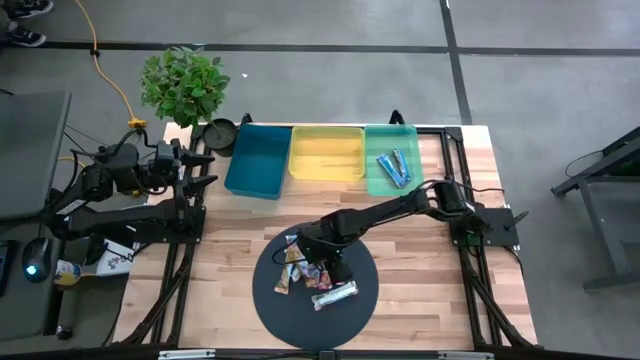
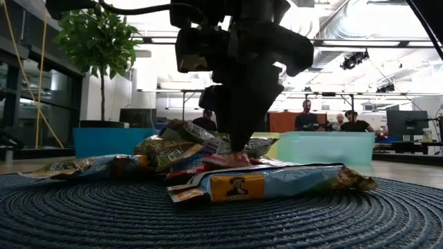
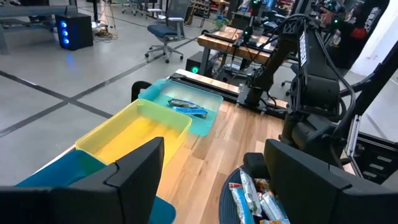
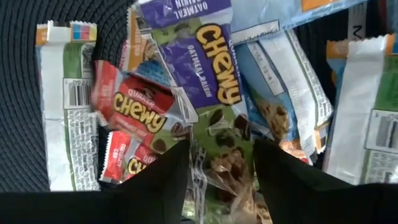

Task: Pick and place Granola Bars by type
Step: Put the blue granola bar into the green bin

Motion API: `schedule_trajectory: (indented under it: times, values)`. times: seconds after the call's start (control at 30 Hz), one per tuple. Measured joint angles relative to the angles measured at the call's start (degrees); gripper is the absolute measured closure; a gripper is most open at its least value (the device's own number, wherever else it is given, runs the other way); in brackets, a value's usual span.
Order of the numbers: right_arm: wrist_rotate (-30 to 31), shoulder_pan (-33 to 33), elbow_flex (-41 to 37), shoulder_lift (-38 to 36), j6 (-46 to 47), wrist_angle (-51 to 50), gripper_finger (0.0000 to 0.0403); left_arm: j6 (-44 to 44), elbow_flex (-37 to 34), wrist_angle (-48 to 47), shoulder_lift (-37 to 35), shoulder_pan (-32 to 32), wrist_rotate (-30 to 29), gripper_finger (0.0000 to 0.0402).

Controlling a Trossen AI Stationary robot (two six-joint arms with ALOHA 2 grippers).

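Several granola bars (image 1: 305, 275) sat heaped on the round mat (image 1: 355, 310) near the table's front edge, right gripper (image 4: 214, 168) apart astride overlapping wrappers, risking a double pick.

High cam looks straight down on the whole table (image 1: 440, 290). Low cam sits at mat (image 2: 221, 221) level, v. close to the bar pile (image 2: 208, 162), facing bins and room behind. Left wrist cam looks along the bin row (image 3: 143, 134) from the table's left edge. Right wrist cam points down, nearly touching the pile. All four share mat w/ pile.
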Motion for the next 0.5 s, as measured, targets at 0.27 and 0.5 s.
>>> schedule_trajectory:
  times: [0.27,0.5]
  values:
    - [0.7,-0.1,0.0,0.0,1.4,0.1,0.0254,0.0,0.0,0.0,0.0,0.0,0.0,0.0129]
    - [-0.2,-0.2,0.0,0.0,1.5,-0.1,0.031,0.0,0.0,0.0,0.0,0.0,0.0,0.0129]
